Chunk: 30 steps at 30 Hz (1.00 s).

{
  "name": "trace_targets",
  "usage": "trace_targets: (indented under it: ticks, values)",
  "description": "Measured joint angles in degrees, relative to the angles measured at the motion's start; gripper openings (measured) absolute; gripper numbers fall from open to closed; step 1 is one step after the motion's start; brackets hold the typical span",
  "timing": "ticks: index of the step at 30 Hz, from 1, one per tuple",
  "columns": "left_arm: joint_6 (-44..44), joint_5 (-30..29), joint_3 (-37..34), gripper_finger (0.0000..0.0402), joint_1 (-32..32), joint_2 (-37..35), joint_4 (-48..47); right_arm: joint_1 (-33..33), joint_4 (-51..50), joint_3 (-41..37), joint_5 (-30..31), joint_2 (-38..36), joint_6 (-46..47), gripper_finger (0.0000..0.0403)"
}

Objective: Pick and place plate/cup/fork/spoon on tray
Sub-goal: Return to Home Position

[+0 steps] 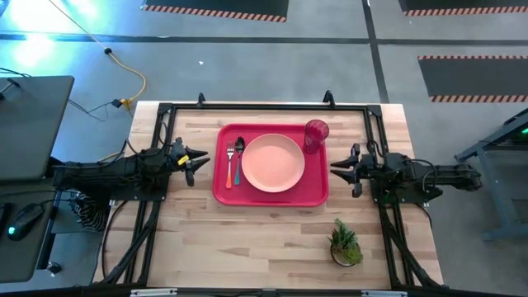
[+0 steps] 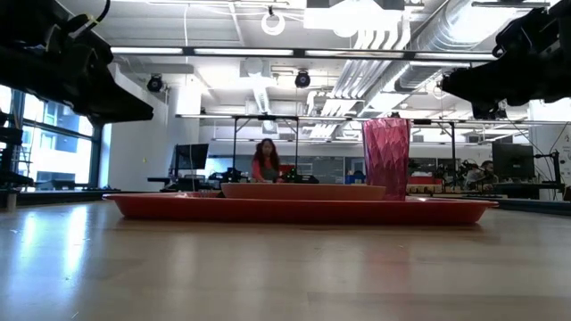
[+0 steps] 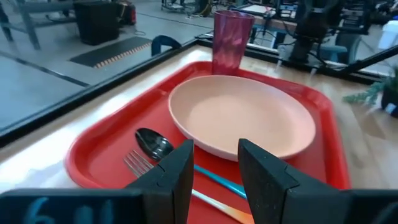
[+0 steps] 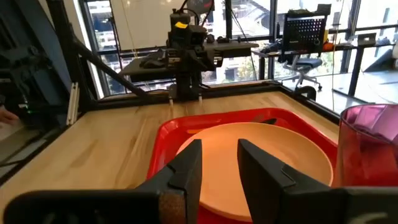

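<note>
The red tray (image 1: 223, 191) lies in the middle of the table. On it rest the peach plate (image 1: 273, 162), the pink cup (image 1: 316, 134) upright at the far right corner, and the fork (image 1: 229, 167) and spoon (image 1: 238, 158) side by side left of the plate. My left gripper (image 1: 195, 160) hovers just left of the tray, open and empty. My right gripper (image 1: 338, 168) hovers just right of the tray, open and empty. Both point level toward the tray. The left wrist view shows the plate (image 3: 242, 115), spoon (image 3: 153, 144), fork (image 3: 137, 163) and cup (image 3: 231, 38).
A small potted green plant (image 1: 345, 243) stands near the table's front right. Black frame rails (image 1: 157, 124) run along the left, right and far sides of the table. Bare wood lies in front of the tray. A person (image 2: 266, 162) sits far behind the table.
</note>
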Motion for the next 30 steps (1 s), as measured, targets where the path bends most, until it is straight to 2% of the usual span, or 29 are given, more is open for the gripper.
trace_targets:
  ticks: [9,30]
  values:
    - [4.11,-0.2,0.0,0.0115,0.0,0.0,0.05,0.0,-0.02,0.02,0.0,0.08,6.62,0.0094]
    - [4.15,-0.11,0.02,0.0115,0.0,0.0,0.03,0.0,-0.09,0.02,0.02,0.08,6.3,0.0094]
